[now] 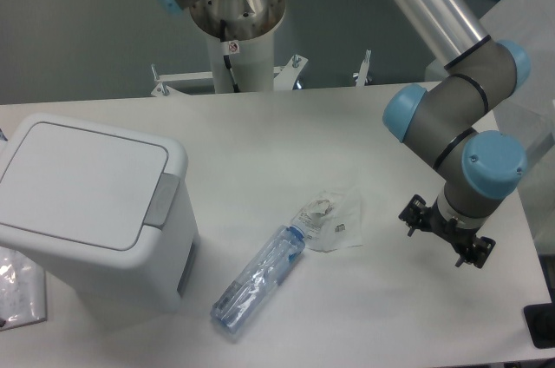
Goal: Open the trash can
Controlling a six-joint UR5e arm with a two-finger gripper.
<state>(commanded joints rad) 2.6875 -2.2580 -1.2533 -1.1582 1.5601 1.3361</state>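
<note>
- The trash can [91, 212] sits on the left side of the white counter [286, 134]. It is a big white box with round corners.
- Its flat lid [82, 181] is down and shut.
- A grey push tab [162, 200] sits at the right edge of the lid. That looks like the spot to press.
- The can looks like hard, smooth plastic. It is likely light, so a hard push from the side could make it slide. Pressing down on the tab seems safer.
- The tool [447, 233] hangs over the right side of the counter, well apart from the can. It holds nothing, and it is fully open.
- A clear squashed bottle [258, 277] lies between them, beside a crumpled clear wrapper [331, 220].
</note>
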